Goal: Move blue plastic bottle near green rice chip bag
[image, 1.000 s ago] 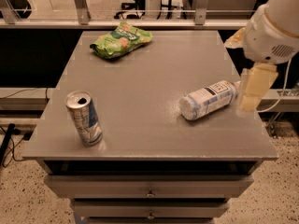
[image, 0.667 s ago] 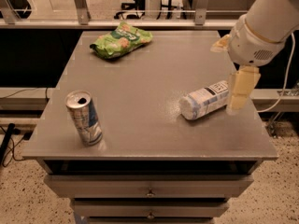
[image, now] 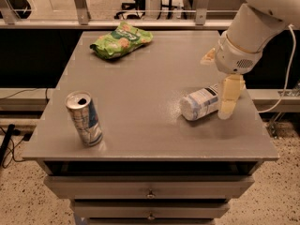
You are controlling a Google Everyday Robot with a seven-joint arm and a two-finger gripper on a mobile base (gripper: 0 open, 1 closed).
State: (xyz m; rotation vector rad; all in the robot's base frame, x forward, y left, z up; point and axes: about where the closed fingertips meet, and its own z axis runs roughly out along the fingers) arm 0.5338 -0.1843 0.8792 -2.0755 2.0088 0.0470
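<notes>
On the grey desk (image: 140,130), the bottle (image: 199,104) lies just left of the claw (image: 228,103). The claw is fully spread. Grab the bottle's middle snugly so it won't roll. The bag (image: 121,40) is far up-left.

The arm (image: 262,18) enters from the upper right corner of the view, a thick white link slanting down and to the left. It ends in a rounded white wrist housing (image: 236,55) with a thin tan ring around it (a small dark grille shows on its underside). Below the wrist the tool (image: 230,97) hangs straight down, pale cream, over the right side of the tabletop (image: 154,107), its tip low and close to the surface.
</notes>
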